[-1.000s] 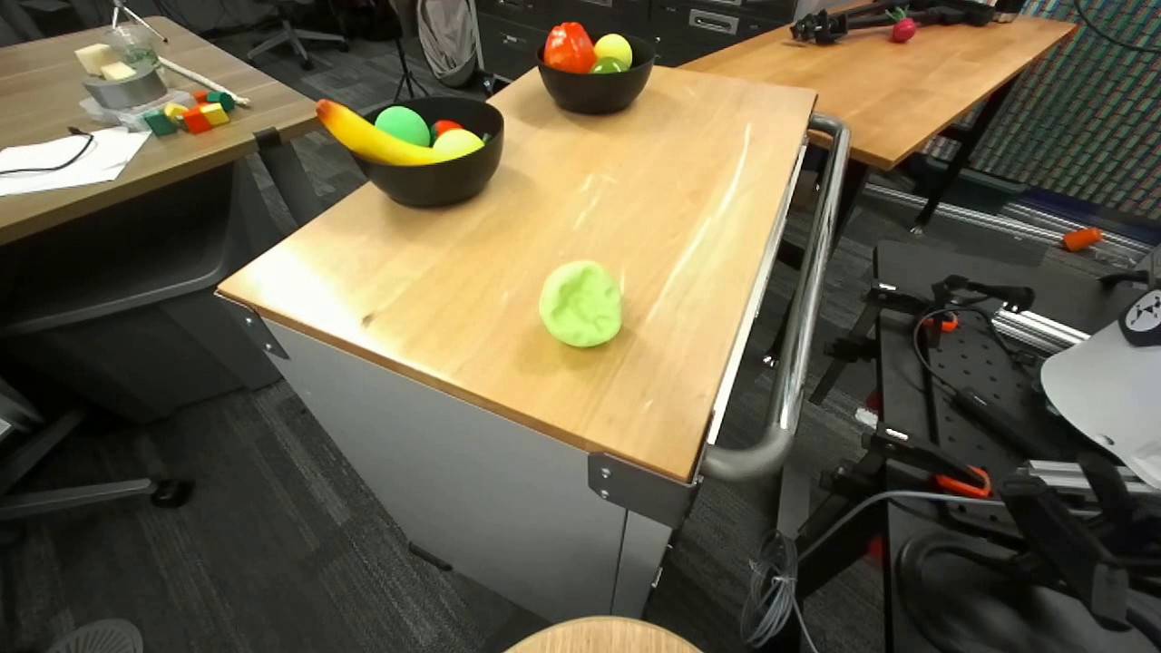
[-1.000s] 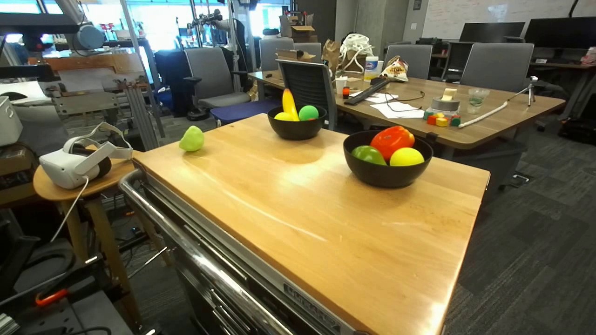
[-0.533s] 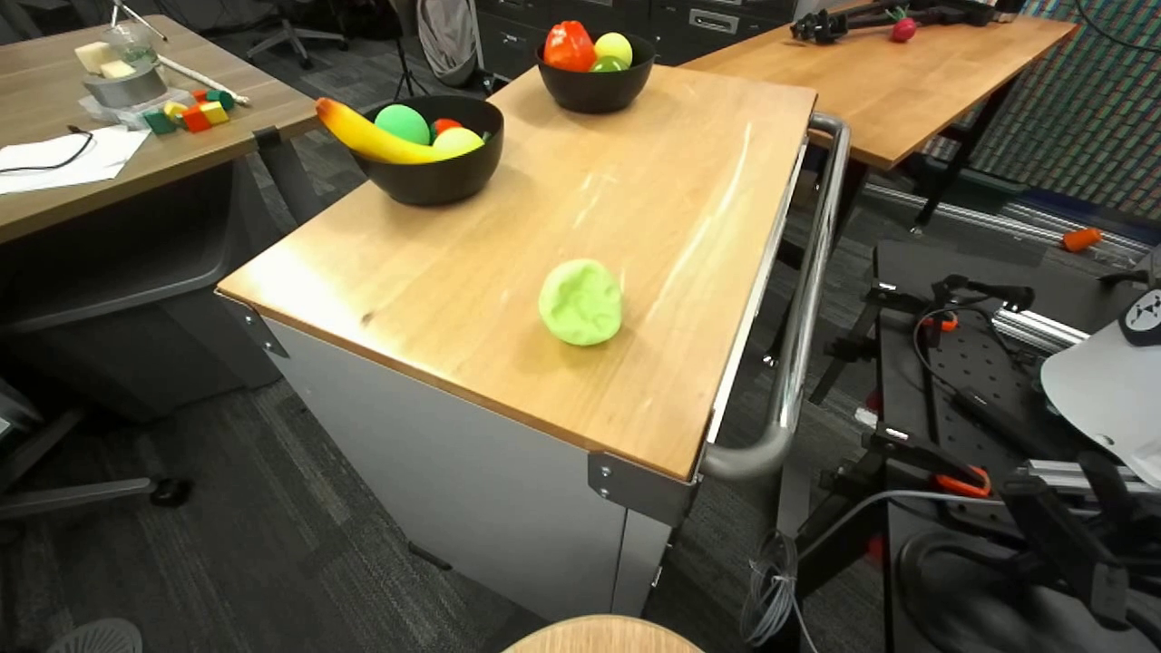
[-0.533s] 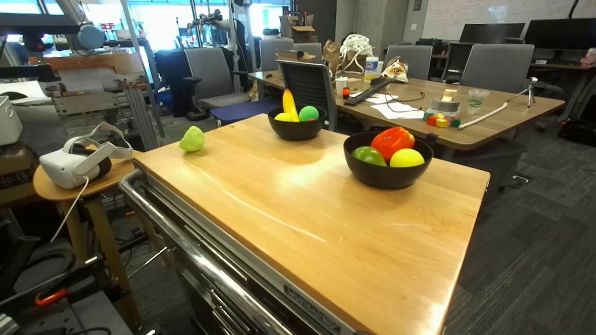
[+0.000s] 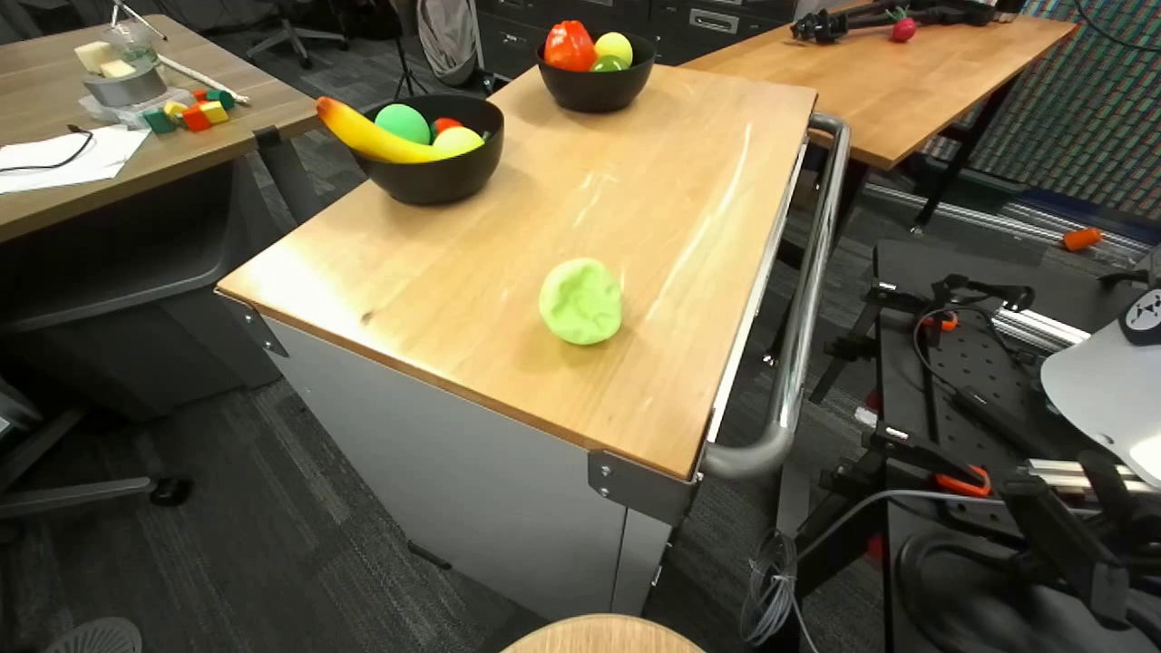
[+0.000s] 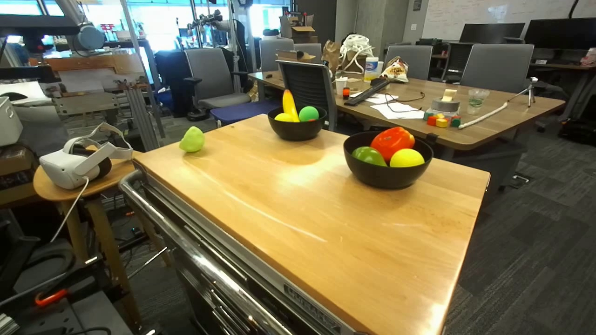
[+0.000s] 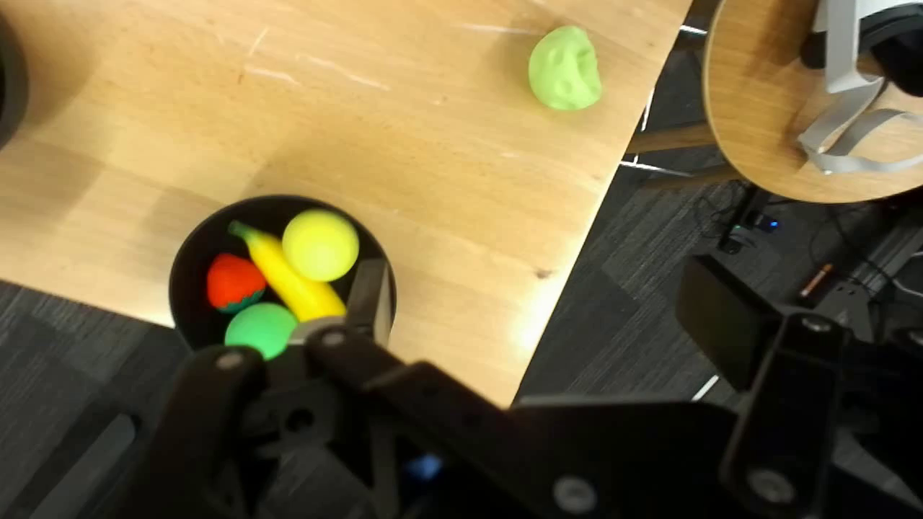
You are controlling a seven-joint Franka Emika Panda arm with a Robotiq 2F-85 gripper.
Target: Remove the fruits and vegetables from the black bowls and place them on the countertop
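On the wooden countertop stand two black bowls. In an exterior view, the nearer bowl holds a yellow banana, a green ball, a yellow piece and a red piece. The farther bowl holds a red pepper, a yellow piece and a green piece. The pale green lettuce lies on the countertop by itself. My gripper shows only in the wrist view. It is open and empty; its left finger overlaps the banana's bowl in the picture, above it.
A metal bar handle runs along one side of the countertop. A wooden stool with a white headset stands beside its corner. A desk with papers and small blocks is close to the bowls' side.
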